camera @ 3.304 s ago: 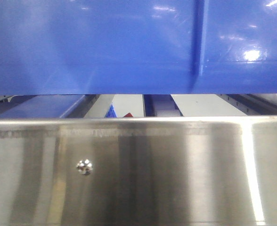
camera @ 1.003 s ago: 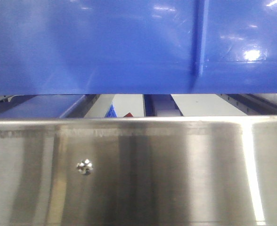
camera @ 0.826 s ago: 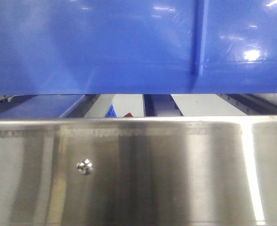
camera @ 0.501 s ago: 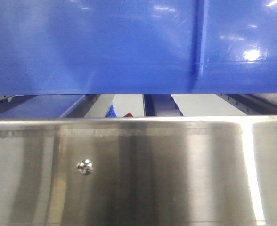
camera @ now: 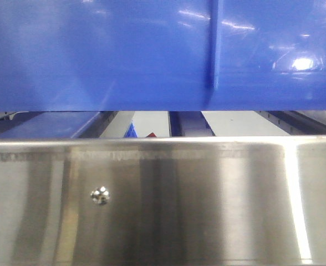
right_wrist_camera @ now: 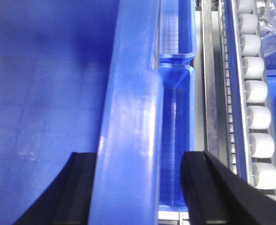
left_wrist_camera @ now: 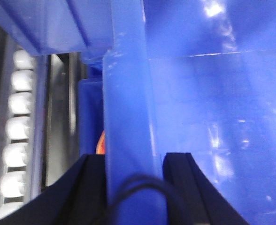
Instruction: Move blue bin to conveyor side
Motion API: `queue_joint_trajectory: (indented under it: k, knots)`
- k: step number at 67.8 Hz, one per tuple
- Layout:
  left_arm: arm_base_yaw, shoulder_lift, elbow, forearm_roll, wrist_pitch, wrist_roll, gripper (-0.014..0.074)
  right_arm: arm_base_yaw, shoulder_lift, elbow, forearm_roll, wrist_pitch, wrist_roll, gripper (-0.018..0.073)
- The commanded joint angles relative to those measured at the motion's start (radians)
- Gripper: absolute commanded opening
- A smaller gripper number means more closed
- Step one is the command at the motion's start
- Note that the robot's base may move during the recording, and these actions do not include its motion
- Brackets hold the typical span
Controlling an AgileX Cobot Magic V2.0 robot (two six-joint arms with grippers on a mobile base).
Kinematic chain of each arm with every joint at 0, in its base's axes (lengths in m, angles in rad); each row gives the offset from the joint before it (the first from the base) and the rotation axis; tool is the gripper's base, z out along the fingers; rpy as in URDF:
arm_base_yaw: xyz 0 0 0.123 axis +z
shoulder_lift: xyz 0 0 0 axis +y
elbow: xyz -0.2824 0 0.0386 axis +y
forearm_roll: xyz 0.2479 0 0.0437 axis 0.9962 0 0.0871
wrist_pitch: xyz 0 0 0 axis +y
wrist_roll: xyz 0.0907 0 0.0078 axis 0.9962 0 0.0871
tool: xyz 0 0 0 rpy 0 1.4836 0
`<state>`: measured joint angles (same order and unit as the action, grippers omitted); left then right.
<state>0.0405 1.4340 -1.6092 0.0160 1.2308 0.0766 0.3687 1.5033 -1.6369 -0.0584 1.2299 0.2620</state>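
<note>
the bin [camera: 96, 55] hangs above the steel panel [camera: 179, 194]. its rib [camera: 214, 50] now sits further left in the front view than a moment ago, so the sideways carry looks under way. left fingers [left_wrist_camera: 81, 192] clamp its rim, while right fingers [right_wrist_camera: 213, 187] straddle the rim, grip unclear.

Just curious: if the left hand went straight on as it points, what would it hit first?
The blue bin: its wall stands between the left hand's fingers, so it would likely just slide further along that wall.
</note>
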Motion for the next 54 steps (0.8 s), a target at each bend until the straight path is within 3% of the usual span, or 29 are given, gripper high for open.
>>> queue_joint_trajectory:
  k: [1,54]
  knots:
    - [0.004,-0.002,0.003,0.018,-0.01,-0.002,-0.0016,0.0,-0.001,0.001,-0.009,-0.009,0.016,-0.0082]
    - [0.004,-0.219,-0.006,-0.016,-0.01,-0.061,-0.0016,0.0,-0.074,-0.243,-0.015,-0.009,-0.018,-0.0082]
